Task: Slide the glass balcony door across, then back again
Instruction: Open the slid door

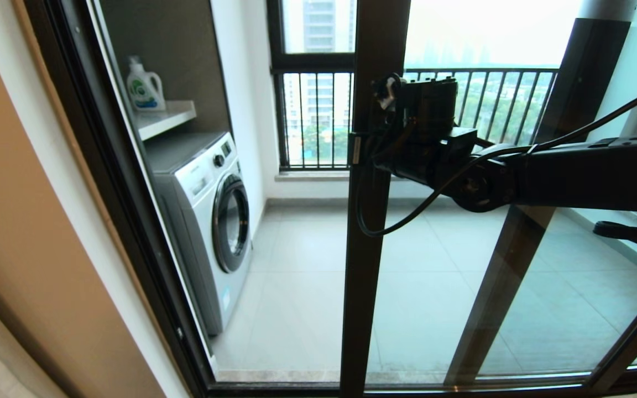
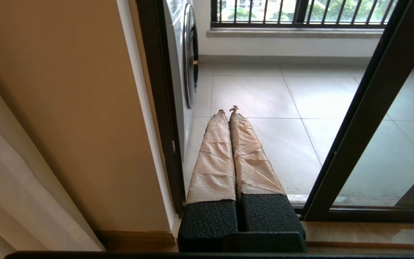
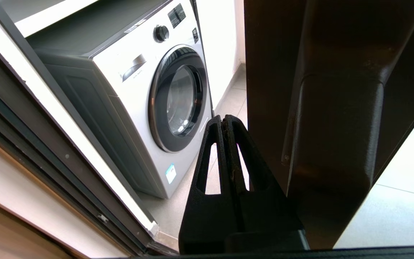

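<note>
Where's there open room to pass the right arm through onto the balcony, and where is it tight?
Free: the doorway gap between the washer and the door upright, over bare floor tiles. Tight: beside the handle, where the right gripper, fingers shut, sits against the upright. Left gripper is parked low by the wall.

No words can be read. The bottle [image 1: 144, 87] has a green label and the washing machine [image 3: 146, 93] has stickers, too small to read.

one washing machine [image 1: 208, 221], one detergent bottle [image 1: 144, 87]
</note>
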You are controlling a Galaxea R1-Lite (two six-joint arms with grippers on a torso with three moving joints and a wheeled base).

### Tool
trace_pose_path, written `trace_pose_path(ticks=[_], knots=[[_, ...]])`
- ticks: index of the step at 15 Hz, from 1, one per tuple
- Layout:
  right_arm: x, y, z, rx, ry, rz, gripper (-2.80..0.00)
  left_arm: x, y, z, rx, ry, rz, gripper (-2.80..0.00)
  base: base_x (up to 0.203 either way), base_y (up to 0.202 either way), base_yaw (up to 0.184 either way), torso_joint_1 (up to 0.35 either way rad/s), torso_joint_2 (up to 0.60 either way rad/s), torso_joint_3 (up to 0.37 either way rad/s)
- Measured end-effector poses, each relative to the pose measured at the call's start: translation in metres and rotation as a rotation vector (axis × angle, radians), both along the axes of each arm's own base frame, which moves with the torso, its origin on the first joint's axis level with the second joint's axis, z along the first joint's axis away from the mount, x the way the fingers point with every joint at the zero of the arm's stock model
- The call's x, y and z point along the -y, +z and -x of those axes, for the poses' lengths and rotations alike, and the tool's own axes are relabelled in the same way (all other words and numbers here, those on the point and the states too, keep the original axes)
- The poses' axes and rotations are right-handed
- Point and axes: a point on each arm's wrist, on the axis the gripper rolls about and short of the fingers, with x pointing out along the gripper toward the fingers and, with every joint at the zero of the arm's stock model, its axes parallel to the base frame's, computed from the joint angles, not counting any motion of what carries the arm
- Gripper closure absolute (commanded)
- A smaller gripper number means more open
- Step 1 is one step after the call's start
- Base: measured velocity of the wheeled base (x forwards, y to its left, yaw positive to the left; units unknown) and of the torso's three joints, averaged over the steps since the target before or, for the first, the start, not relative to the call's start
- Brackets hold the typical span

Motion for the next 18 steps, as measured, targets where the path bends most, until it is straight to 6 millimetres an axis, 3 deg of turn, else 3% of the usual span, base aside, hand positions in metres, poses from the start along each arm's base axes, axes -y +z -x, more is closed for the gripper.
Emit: trace_pose_path(ticks=[10,18], knots=[[0.015,-0.001,-0.003,0.009,-0.038,-0.001,0.00,0.000,0.000,0.000,0.000,0.000,0.000,0.00,0.000,0.000,0.000,0.000,0.00,0.000],[0.048,-0.004,0.002,0.007,-0.089,-0.002,0.00,0.000,0.000,0.000,0.000,0.000,0.001,0.00,0.000,0.000,0.000,0.000,0.00,0.000]])
